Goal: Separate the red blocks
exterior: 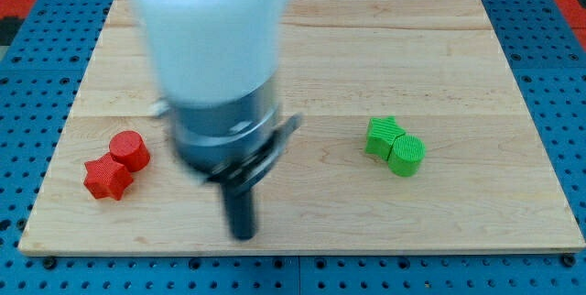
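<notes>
The two red blocks lay near the view's left edge of the pale wooden tabletop (439, 66), low on the board. The red cylinder block (130, 149) sat up and to the right of the red star-shaped block (107, 178), and the two touched each other.

To their right, the arm's straight dark rod came down to the board, and its tip (243, 235) rested near the view's bottom edge, well apart from the red pair and lower than both. The arm carried no claw, only this rod, so nothing was held. The arm's blurred white and grey body (215, 66) filled the upper middle of the view above the rod.

Far on the view's right, a green angular block (383, 136) and a green cylinder block (407, 156) stood touching, well apart from the tip.

A blue perforated surface (558, 20) surrounded the tabletop.
</notes>
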Action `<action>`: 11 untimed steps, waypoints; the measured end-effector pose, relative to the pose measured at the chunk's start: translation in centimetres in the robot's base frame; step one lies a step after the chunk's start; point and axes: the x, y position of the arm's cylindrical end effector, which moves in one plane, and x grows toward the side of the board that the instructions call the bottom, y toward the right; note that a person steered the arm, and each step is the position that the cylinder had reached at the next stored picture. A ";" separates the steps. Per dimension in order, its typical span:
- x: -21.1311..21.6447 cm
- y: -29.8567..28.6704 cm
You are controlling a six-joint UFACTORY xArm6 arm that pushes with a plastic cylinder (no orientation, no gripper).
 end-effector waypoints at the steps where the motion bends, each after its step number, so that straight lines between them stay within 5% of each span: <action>1: -0.2 -9.4; 2: -3.8 -18.0; 3: -6.5 -17.3; 5: -9.1 -4.6; 7: -9.9 -10.0; 10: -24.8 -7.5; 11: -25.4 -5.0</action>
